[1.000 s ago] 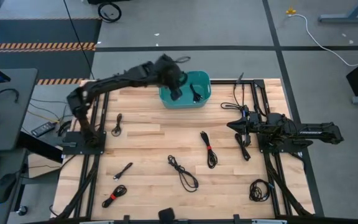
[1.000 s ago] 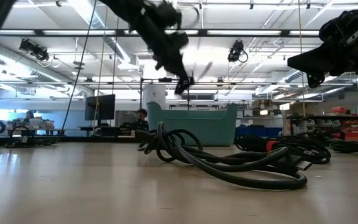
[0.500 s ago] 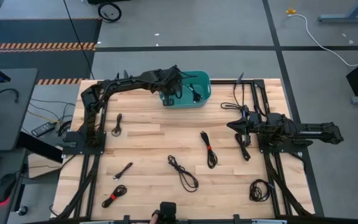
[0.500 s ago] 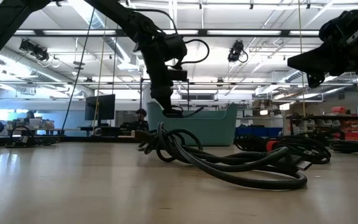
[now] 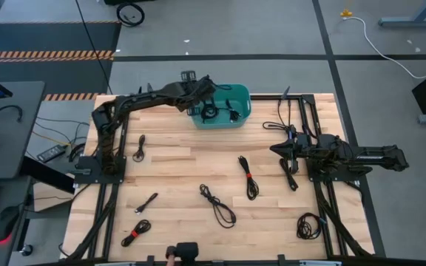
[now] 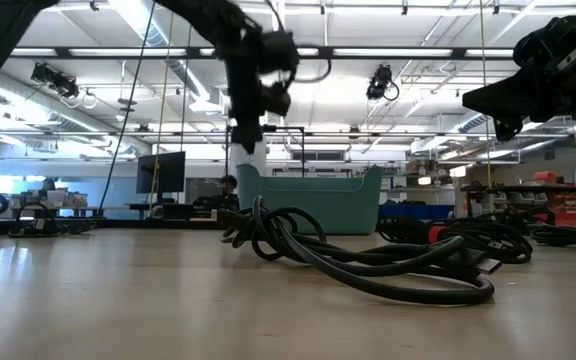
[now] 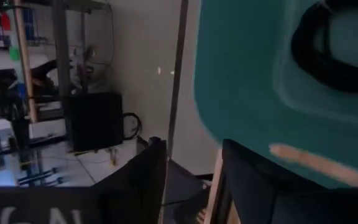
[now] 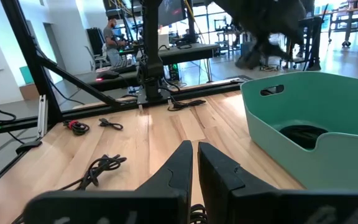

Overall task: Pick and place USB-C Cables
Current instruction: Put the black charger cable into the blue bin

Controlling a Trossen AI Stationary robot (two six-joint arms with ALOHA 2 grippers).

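A teal bin (image 5: 239, 93) stands at the table's far edge with black USB-C cables inside, one a coil (image 5: 209, 112) that also shows in the left wrist view (image 7: 328, 56). My left gripper (image 5: 197, 99) hangs open over the bin's left rim with nothing between its fingers (image 7: 191, 163). Several more cables lie flat on the wood, among them one with a red tie (image 5: 248, 176), one at mid-table (image 5: 217, 205) and one (image 5: 288, 174) by my right gripper (image 5: 280, 148). My right gripper is shut and empty (image 8: 195, 159), above the table's right side.
Other cables lie at the left (image 5: 140, 146), near left (image 5: 135, 233) and near right (image 5: 309, 224). Black frame rails (image 5: 324, 192) run along both table sides. In the low view a big cable loop (image 6: 368, 260) lies close in front of the bin (image 6: 313, 205).
My left gripper went down into the bin, then rose and drew back toward the table's left edge, over the bin's left rim. A coiled cable now lies in the bin where the gripper was.
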